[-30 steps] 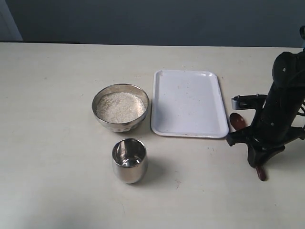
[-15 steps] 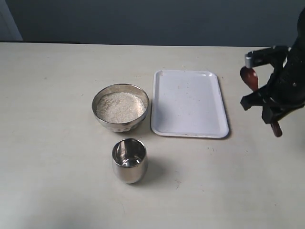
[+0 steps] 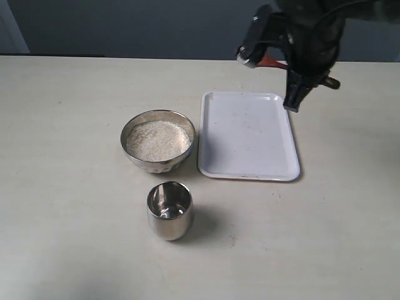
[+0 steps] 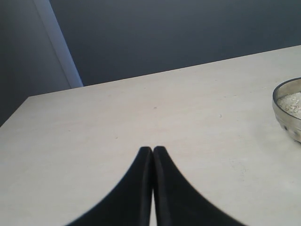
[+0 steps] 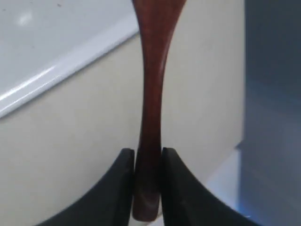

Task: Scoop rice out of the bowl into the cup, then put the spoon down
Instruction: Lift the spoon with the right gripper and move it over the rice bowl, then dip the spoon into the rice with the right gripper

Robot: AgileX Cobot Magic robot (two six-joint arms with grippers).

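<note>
Being pinched at its handle end by the right gripper (image 5: 147,151), the spoon (image 5: 151,75) is pointed, head first, toward 10 o'clock.

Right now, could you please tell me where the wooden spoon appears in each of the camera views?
Exterior view: spoon at upper right, a reddish sliver in the dark arm beyond the white tray's far edge.
Left wrist view: not in it; only the bowl shows.
Right wrist view: mid-picture, handle clamped in the right end effector.
Shared landmark: the white tray, in the exterior and right wrist views; the bowl links exterior and left wrist.
</note>
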